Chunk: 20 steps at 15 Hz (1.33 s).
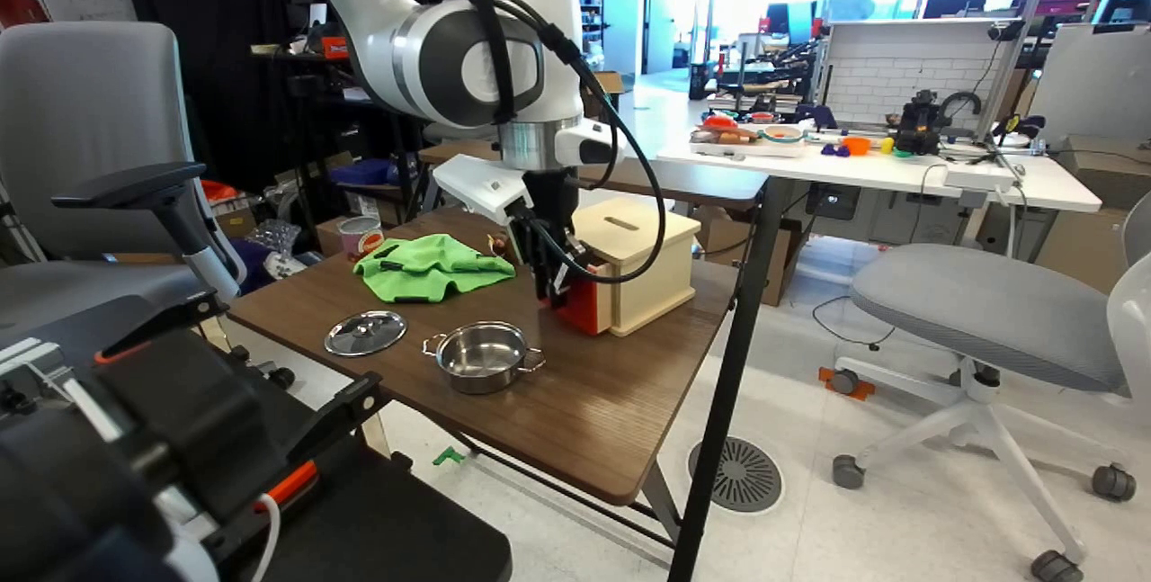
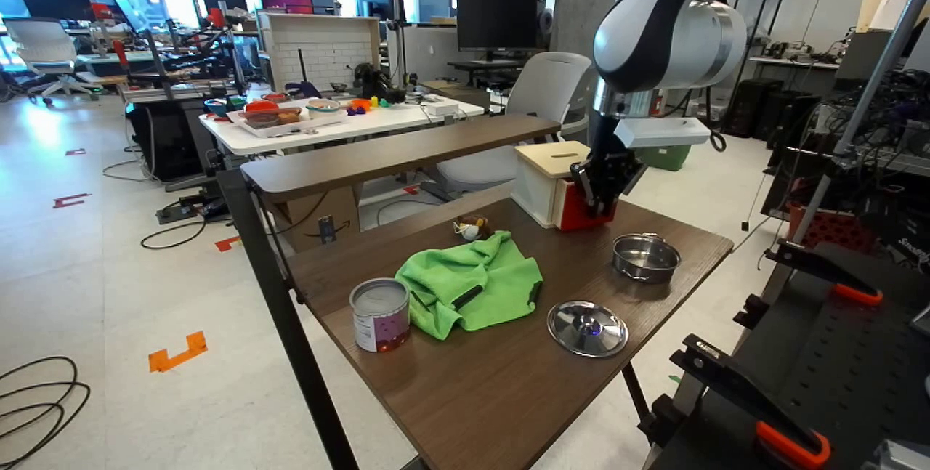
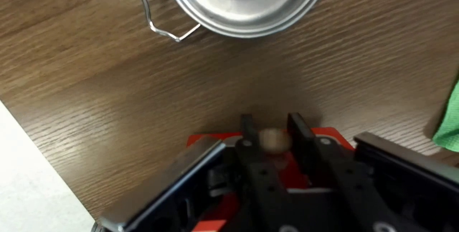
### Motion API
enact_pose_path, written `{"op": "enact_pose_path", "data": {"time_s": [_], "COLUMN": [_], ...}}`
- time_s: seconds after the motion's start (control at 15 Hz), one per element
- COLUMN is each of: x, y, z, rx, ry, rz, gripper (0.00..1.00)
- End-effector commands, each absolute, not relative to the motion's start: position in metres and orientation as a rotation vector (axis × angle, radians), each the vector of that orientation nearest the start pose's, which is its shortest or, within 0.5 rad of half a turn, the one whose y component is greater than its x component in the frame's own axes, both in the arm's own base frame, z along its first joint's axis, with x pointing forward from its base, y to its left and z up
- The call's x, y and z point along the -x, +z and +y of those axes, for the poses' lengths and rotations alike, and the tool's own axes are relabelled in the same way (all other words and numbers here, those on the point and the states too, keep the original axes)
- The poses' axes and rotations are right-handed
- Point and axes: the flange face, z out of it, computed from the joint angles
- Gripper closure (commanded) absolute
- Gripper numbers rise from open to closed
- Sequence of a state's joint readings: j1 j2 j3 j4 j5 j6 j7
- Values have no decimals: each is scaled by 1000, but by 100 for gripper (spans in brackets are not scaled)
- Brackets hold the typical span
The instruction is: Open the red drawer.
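The red drawer is in the front of a small tan wooden box on the brown table. It also shows in an exterior view. Its red part stands out in front of the box body; how far it is pulled out is hard to tell. In the wrist view the red drawer lies under my gripper. The pale round knob is between the two black fingers, which sit close on both sides of it and appear shut on it. In both exterior views the gripper hides the knob.
A steel pot stands in front of the drawer; its handle shows in the wrist view. A pot lid, a green cloth, a small brown item and a can are on the table.
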<state>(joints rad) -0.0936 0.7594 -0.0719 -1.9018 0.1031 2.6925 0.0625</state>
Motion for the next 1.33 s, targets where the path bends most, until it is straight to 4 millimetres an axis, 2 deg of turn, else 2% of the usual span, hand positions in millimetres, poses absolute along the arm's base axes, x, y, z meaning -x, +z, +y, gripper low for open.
{"op": "enact_pose_path", "data": {"time_s": [0.0, 0.33, 0.4, 0.53, 0.73, 0.87, 0.93, 1.07, 1.27], "x": [-586, -570, -568, -565, -562, -563, -562, -556, -532], "y": [107, 103, 103, 101, 101, 108, 114, 138, 171], "z": [-93, -86, -86, -85, -82, -81, -80, -78, -72], "rx": [3129, 3140, 3143, 3148, 3151, 3147, 3145, 3122, 3092], "ry": [18, 75, 88, 115, 136, 127, 118, 82, 102], "rz": [410, 401, 405, 398, 384, 391, 396, 393, 308], "gripper": [93, 93, 48, 40, 19, 4, 1, 0, 0]}}
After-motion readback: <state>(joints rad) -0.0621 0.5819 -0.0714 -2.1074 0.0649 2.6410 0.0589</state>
